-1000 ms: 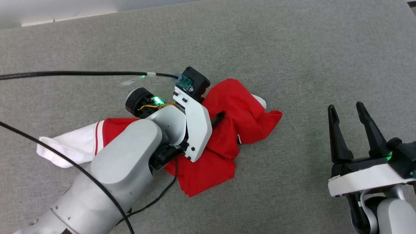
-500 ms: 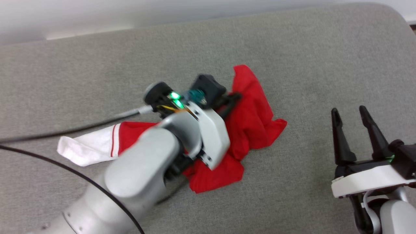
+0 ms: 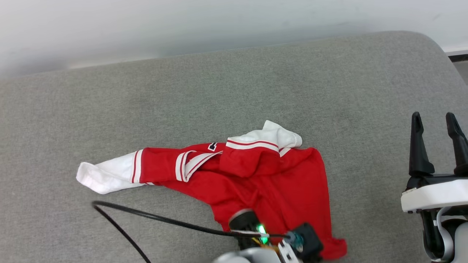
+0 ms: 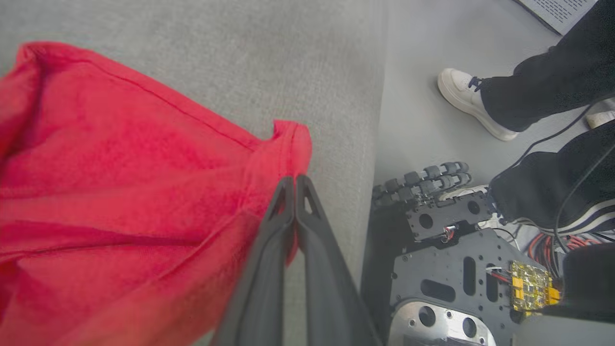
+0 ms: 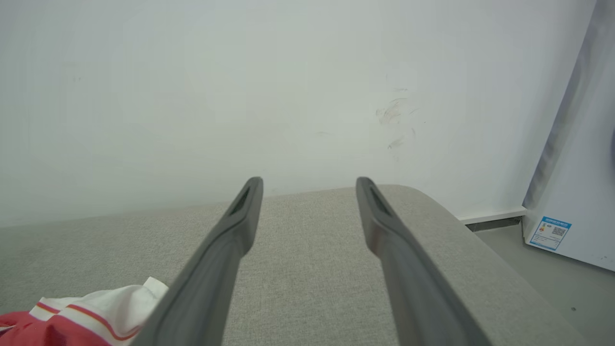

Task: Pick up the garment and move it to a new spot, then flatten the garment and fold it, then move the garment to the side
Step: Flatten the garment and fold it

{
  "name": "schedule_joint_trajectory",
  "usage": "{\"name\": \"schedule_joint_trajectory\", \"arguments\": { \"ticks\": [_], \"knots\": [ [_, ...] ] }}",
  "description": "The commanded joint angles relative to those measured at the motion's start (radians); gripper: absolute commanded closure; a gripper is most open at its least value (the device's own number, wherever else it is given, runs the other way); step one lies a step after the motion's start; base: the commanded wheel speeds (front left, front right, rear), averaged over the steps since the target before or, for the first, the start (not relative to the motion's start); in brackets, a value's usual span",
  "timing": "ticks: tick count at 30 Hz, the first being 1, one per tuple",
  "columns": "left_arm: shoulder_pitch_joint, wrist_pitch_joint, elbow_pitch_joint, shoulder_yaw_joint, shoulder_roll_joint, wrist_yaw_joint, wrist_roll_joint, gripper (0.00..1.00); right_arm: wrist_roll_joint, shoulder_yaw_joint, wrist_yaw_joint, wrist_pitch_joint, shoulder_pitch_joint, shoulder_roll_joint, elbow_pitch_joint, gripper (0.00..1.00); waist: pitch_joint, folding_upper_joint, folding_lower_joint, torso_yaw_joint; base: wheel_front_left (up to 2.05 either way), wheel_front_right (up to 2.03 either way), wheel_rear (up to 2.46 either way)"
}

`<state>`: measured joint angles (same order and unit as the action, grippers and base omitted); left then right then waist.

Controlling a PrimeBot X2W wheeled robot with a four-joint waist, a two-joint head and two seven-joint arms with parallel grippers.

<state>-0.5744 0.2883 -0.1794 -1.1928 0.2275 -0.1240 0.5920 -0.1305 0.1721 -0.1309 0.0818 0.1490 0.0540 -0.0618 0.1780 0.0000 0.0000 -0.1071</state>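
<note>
Now, head view: the garment (image 3: 256, 182), bunched a second earlier, lay dragged out toward the table's (image 3: 219, 91) near edge. Left wrist view: left claw (image 4: 294, 180) clamped on its red hem. Right wrist view: right claw (image 5: 307, 185) gaped empty; relocation seemed under way.

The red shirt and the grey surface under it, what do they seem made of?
The shirt looks like soft, matte knit cloth, maybe cotton or polyester: it drapes and creases. The grey surface looks like woven upholstery fabric, likely padded: speckled weave, rounded corner.
</note>
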Motion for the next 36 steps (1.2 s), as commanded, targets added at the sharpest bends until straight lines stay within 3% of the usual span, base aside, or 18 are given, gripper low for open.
{"name": "schedule_joint_trajectory", "arguments": {
  "ticks": [1, 4, 5, 6, 9, 13, 17, 23, 31, 36],
  "knots": [
    [0.022, 0.002, -0.015, -0.015, -0.013, -0.004, 0.017, 1.00, 0.005, -0.007, 0.000, -0.002, 0.013, -0.003, -0.003, 0.00, 0.001, 0.0000, 0.0000, -0.003, 0.00, 0.00, 0.00],
    [0.043, -0.011, -0.063, -0.046, -0.030, -0.006, 0.040, 1.00, 0.004, -0.023, 0.000, -0.005, 0.002, -0.004, 0.002, 0.00, 0.003, 0.0000, 0.0000, -0.006, 0.00, 0.00, 0.00],
    [0.044, -0.020, -0.079, -0.053, -0.034, -0.006, 0.037, 0.83, 0.002, -0.029, 0.000, -0.007, -0.001, -0.004, 0.005, 0.00, 0.004, 0.0000, 0.0000, -0.006, 0.00, 0.00, 0.00],
    [0.043, -0.027, -0.098, -0.060, -0.036, -0.006, 0.031, 0.00, 0.000, -0.037, 0.000, -0.009, -0.003, -0.004, 0.007, 0.00, 0.005, 0.0000, 0.0000, -0.005, 0.00, 0.00, 0.00],
    [0.027, -0.086, -0.136, -0.060, -0.044, -0.006, 0.019, 0.00, -0.004, -0.053, 0.000, -0.011, -0.010, -0.004, 0.011, 0.00, 0.004, 0.0000, 0.0000, 0.007, 0.00, 0.00, 0.00],
    [0.012, -0.191, -0.148, 0.021, -0.043, 0.005, 0.059, 0.00, -0.001, -0.059, 0.000, -0.017, -0.020, -0.004, 0.015, 0.00, -0.011, 0.0000, 0.0000, 0.035, 0.00, 0.00, 0.00],
    [-0.025, -0.289, -0.121, 0.138, 0.016, 0.053, 0.077, 0.00, -0.005, -0.064, 0.000, -0.026, -0.030, -0.003, 0.015, 0.00, -0.033, 0.0000, 0.0000, 0.073, 0.00, 0.00, 0.00],
    [-0.061, -0.407, -0.049, 0.322, 0.158, 0.161, 0.090, 0.00, -0.018, -0.079, 0.000, -0.056, -0.048, 0.001, 0.019, 0.00, -0.067, 0.0000, 0.0000, 0.131, 0.00, 0.00, 0.00],
    [0.058, -0.523, 0.028, 0.490, 0.350, 0.324, 0.073, 0.00, -0.031, -0.122, 0.000, -0.087, -0.060, 0.020, 0.021, 0.00, -0.084, 0.0000, 0.0000, 0.188, 0.00, 0.00, 0.00],
    [0.232, -0.552, 0.112, 0.609, 0.404, 0.412, 0.079, 0.00, -0.042, -0.140, 0.000, -0.108, -0.075, 0.030, 0.025, 0.00, -0.086, 0.0000, 0.0000, 0.207, 0.00, 0.00, 0.00]
  ]
}}
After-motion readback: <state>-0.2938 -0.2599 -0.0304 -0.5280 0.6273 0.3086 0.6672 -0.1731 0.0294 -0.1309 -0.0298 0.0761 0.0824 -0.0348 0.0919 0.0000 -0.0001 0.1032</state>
